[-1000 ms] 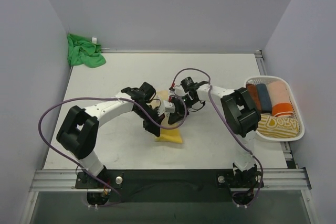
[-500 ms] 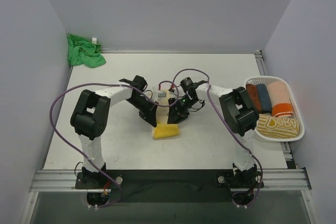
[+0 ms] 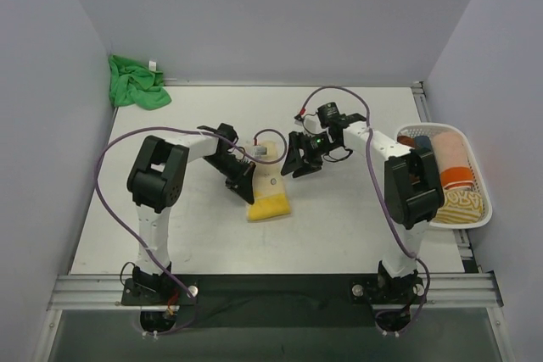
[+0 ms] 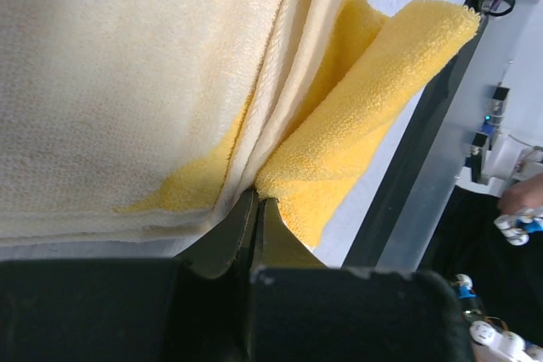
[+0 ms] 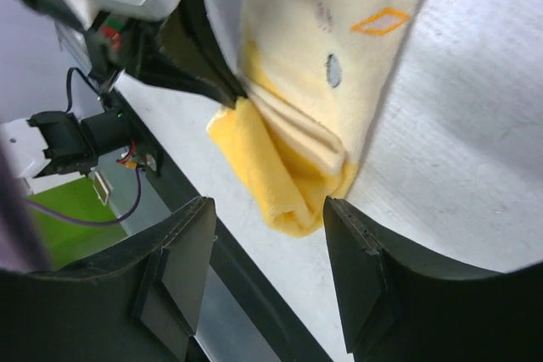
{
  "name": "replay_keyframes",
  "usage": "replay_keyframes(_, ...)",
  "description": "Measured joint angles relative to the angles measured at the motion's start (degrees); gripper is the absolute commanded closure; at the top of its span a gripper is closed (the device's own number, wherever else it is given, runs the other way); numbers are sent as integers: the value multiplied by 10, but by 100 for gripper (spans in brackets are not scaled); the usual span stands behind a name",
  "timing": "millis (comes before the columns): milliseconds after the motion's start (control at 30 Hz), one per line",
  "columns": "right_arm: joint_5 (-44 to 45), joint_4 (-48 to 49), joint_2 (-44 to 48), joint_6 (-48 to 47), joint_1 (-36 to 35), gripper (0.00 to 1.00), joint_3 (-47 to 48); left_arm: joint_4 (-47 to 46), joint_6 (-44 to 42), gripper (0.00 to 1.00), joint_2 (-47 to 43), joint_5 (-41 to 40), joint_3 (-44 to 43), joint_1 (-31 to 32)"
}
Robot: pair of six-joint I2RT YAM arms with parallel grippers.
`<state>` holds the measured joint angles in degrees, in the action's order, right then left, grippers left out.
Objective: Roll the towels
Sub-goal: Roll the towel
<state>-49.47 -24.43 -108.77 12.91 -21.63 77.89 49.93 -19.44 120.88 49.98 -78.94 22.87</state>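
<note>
The pale yellow towel [image 3: 270, 186] lies mid-table with its near end turned over into a deeper yellow roll [image 3: 269, 208]. My left gripper [image 3: 243, 181] is at the towel's left edge. In the left wrist view its fingertips [image 4: 256, 203] are together, pressed into the crease between the flat layers [image 4: 127, 82] and the roll [image 4: 365, 108]; no cloth shows between them. My right gripper [image 3: 297, 158] is open and empty, just right of the towel; its view shows the roll [image 5: 263, 167] ahead of its spread fingers [image 5: 271, 286]. The green towel [image 3: 136, 82] lies crumpled at the far left corner.
A white slatted basket [image 3: 428, 127] at the right edge holds several rolled towels [image 3: 437, 158]. Grey walls close in the table on the left, back and right. A dark rail runs along the near edge [image 3: 271, 281].
My right gripper has let go and drawn back to the right, away from the towel. The left gripper stays at the towel's left edge. The towel's near end is still turned over.
</note>
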Motion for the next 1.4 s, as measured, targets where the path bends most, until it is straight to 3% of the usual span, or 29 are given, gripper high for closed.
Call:
replay_keyframes(433,-39,19,-3,4,-50,46,-78,19,21,99,29,29,-13,-16)
replay_keyframes(533,-30,29,-21,0,-53,61,-79,21,23,97,30,30,-13,-20)
replay_keyframes(567,-21,31,-28,-1,-55,73,-79,21,23,96,30,30,-13,-21)
replay_keyframes(667,0,34,-59,-2,-65,90,-75,21,21,87,30,30,-13,-23)
replay_keyframes(800,3,24,-89,5,-73,100,-61,20,12,69,24,30,-7,-26)
replay_keyframes(833,4,22,-90,6,-73,100,-58,17,10,63,15,30,1,-28)
replay_keyframes(933,7,21,-92,7,-78,100,-54,7,2,58,-24,14,26,-37)
replay_keyframes(1067,12,12,-94,8,-82,100,-46,-26,-13,38,-104,-42,62,-55)
replay_keyframes(1200,13,-1,-104,13,-84,100,-33,-77,-36,32,-241,-116,119,-48)
replay_keyframes(1300,13,-8,-109,18,-85,100,-25,-120,-57,28,-323,-187,153,14)
replay_keyframes(1400,13,-12,-111,21,-85,100,-22,-172,-85,27,-366,-263,196,116)
